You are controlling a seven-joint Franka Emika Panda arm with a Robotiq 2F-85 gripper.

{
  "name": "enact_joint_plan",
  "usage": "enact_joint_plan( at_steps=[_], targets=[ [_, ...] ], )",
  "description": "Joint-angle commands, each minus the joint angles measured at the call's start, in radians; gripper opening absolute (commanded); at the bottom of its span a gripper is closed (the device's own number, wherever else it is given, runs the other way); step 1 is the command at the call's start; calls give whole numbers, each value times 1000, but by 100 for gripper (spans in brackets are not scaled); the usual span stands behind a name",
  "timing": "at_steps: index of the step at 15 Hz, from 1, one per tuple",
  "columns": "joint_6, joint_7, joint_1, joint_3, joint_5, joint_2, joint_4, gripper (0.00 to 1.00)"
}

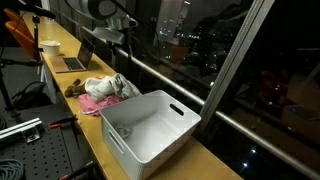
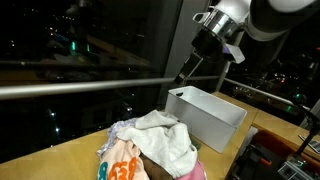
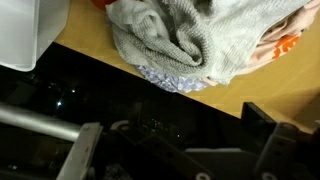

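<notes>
The gripper point(image 1: 108, 36) hangs high with its jaws spread wide and empty, over the window-side edge of the counter point(image 2: 60, 150), while the crumpled heap of clothes point(image 3: 180, 40) lies below, just inward, beside the white bin point(image 1: 150, 125)

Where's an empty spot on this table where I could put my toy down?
The white bin looks nearly bare inside. The table has bare wood between the clothes pile and the laptop. It is crowded where the pile lies close against the bin; only a thin strip runs beside the bin.
</notes>
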Motion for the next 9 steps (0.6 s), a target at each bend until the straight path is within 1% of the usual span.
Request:
enact_joint_plan(
  at_steps=[1,3,5,9],
  targets=[
    [-2,5,-4,5,-4,1,2,100],
    [6,16,2,6,-12,5,0,100],
    [34,59,23,7,-44,30,-5,100],
    [112,201,86,-10,-170,115,-17,100]
  ],
)
